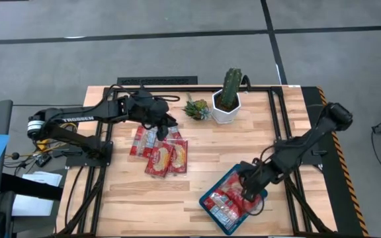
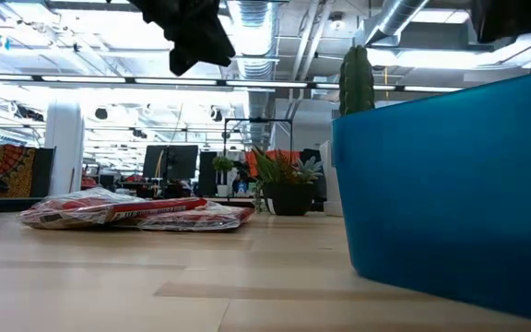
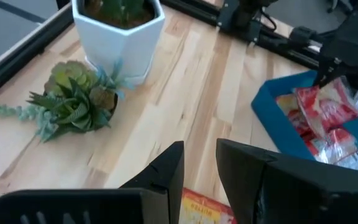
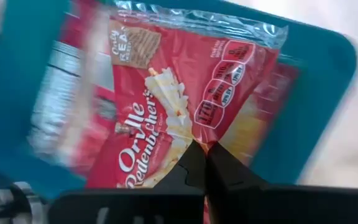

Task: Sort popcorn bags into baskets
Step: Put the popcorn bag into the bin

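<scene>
Several red popcorn bags [image 1: 166,156] lie in a loose overlapping pile on the table left of centre, also seen flat on the wood in the low view [image 2: 136,212]. My left gripper [image 1: 169,124] hovers slightly open above the pile's far end, well clear of it [image 2: 196,37]; one bag's corner [image 3: 204,211] shows under its fingers. The teal tray [image 1: 207,198] sits at the near right and holds a few bags. My right gripper [image 1: 249,193] is over the tray, shut on one red bag [image 4: 166,112]. My right gripper pinches the red bag between its two fingers at a short edge [image 4: 197,134], coming from above and pointing down. In the left wrist view the bag [image 3: 328,106] hangs tilted below the fingers, over the other bags in the tray.
A cactus in a white hexagonal pot [image 1: 227,106] and a small green succulent [image 1: 197,108] stand at the far middle, close to my left gripper. Black frame rails run along the table's edges. Bare wood lies between the pile and the tray [image 2: 450,184].
</scene>
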Controlling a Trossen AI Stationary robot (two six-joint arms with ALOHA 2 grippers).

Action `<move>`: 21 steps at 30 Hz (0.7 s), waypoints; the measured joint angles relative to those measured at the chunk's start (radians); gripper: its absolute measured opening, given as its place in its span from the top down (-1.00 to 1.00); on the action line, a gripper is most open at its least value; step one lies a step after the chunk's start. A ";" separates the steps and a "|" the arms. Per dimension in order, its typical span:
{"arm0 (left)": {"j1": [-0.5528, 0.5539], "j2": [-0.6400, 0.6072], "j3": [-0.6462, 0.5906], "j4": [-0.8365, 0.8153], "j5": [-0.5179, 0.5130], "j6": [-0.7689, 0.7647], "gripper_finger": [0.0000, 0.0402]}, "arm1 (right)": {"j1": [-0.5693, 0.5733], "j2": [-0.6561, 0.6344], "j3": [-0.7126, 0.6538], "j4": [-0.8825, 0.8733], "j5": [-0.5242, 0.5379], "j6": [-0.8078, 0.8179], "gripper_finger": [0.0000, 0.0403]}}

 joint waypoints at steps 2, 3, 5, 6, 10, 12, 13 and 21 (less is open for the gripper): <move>0.000 0.002 0.000 -0.006 0.002 0.000 0.59 | 0.001 0.025 0.000 -0.002 -0.004 0.000 0.95; 0.000 0.002 0.000 -0.004 0.003 0.000 0.59 | 0.002 0.033 -0.001 0.000 -0.006 0.000 0.95; 0.000 0.002 0.000 0.000 0.003 0.000 0.59 | -0.005 0.043 0.000 0.002 -0.007 0.005 0.90; 0.000 0.002 0.000 -0.002 0.003 0.000 0.59 | -0.008 0.048 0.000 0.000 -0.008 0.007 0.86; 0.000 0.002 0.000 -0.009 0.003 0.005 0.57 | -0.012 0.052 0.000 0.001 -0.008 0.007 0.64; 0.000 0.002 0.000 -0.019 0.003 0.012 0.55 | -0.016 0.052 0.000 0.005 -0.011 0.007 0.50; 0.000 0.001 0.000 -0.035 0.005 0.015 0.53 | -0.017 0.051 0.000 0.009 -0.018 0.007 0.43; 0.020 -0.086 0.000 -0.403 -0.026 0.026 0.48 | -0.052 -0.061 0.069 -0.094 0.000 0.007 0.01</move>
